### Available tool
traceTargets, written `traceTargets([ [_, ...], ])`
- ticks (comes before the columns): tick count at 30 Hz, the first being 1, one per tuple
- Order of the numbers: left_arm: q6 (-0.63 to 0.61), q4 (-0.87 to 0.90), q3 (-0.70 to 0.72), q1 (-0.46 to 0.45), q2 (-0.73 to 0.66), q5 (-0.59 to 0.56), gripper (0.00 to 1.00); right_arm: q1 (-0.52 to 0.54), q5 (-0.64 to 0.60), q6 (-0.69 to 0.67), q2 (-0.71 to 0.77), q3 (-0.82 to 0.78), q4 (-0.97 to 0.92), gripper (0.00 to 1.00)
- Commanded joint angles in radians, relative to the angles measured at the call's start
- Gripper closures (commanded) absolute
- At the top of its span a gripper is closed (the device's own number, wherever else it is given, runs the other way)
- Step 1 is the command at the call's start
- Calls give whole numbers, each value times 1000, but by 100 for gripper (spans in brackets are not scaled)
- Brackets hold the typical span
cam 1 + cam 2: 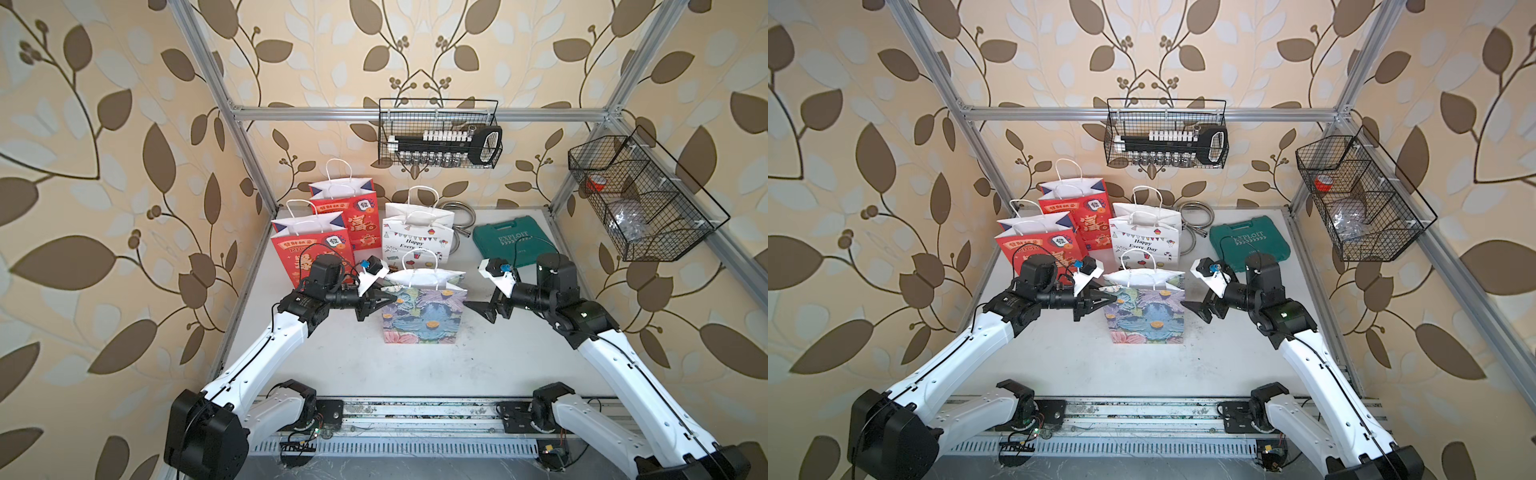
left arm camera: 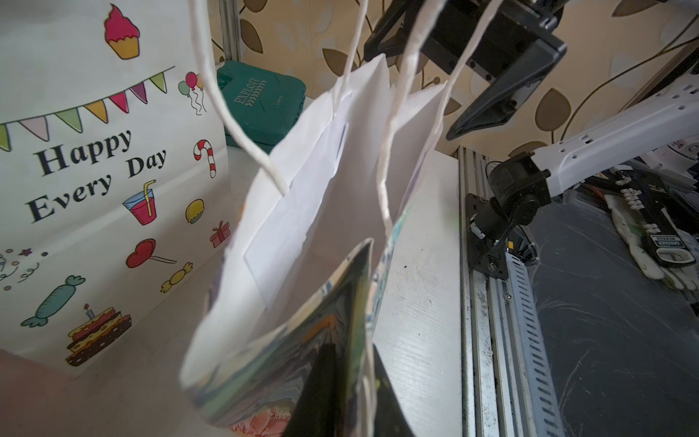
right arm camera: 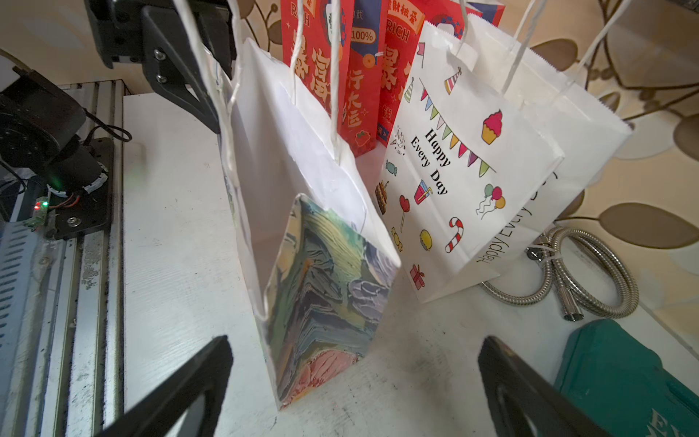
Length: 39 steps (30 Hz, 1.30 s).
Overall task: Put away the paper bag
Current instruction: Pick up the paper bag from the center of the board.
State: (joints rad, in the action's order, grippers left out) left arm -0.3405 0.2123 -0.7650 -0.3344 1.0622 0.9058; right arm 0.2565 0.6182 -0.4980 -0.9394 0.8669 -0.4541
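As the flowered paper bag (image 1: 422,316) stands upright in the middle of the worktop (image 1: 332,365), its mouth runs from one arm toward the other, with a narrow side facing each. My left jaws are narrow and pinch the upper edge of the side facing them. My right jaws are wide, near the opposite side but apart from it. Behind stand white bags (image 1: 415,241) and red bags (image 1: 291,253).

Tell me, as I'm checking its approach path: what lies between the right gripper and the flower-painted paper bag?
Only bare white tabletop; the right wrist view shows it between the right gripper and the flower-painted paper bag.
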Motion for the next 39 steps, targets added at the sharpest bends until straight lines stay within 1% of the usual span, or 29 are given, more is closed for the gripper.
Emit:
traceTargets([
  [1, -26, -1, -19, -6, -6, 5, 85, -5, 154, -21, -85, 66, -20, 0],
  [3, -26, -2, -20, -6, -5, 7, 84, -5, 248, -41, -127, 98, -32, 0],
  [5, -21, -7, -20, -6, -2, 5, 84, -4, 304, -66, -167, 117, -34, 0],
  [9, -14, -18, -19, -6, 4, 6, 84, 18, 321, -124, -221, 125, -21, 0],
  [12, -7, -21, -18, -6, 7, 4, 83, 58, 353, -162, -257, 128, -33, 1],
  [13, -2, -27, -17, -6, 7, 2, 83, 73, 361, -170, -269, 126, -39, 3],
  [15, 10, -44, -12, -6, 7, 1, 82, 89, 370, -177, -285, 114, -36, 11],
  [18, 28, -63, -2, -6, 4, 1, 81, 96, 372, -150, -283, 74, 27, 27],
  [20, 30, -67, 1, -6, 1, -1, 81, 96, 359, -131, -270, 45, 76, 40],
  [22, 31, -66, 6, -6, -5, -6, 80, 96, 348, -127, -265, 34, 93, 49],
  [24, 34, -69, 11, -6, -13, -13, 76, 96, 346, -128, -267, 35, 92, 57],
  [26, 41, -78, 19, -6, -22, -25, 71, 96, 350, -127, -272, 42, 85, 66],
  [29, 56, -97, 27, -6, -38, -56, 57, 96, 359, -128, -278, 54, 79, 78],
  [31, 65, -108, 33, -6, -56, -85, 46, 96, 365, -138, -282, 65, 62, 86],
  [33, 71, -122, 39, -6, -81, -120, 35, 95, 375, -155, -286, 82, 35, 97],
  [34, 78, -131, 46, -6, -98, -143, 28, 95, 380, -163, -287, 91, 17, 100],
  [35, 85, -139, 52, -6, -116, -166, 13, 96, 382, -170, -287, 99, 2, 100],
  [36, 88, -142, 57, -6, -133, -184, 2, 96, 384, -172, -285, 105, -8, 100],
  [39, 92, -141, 69, -6, -195, -242, 1, 94, 384, -163, -269, 116, -18, 100],
])
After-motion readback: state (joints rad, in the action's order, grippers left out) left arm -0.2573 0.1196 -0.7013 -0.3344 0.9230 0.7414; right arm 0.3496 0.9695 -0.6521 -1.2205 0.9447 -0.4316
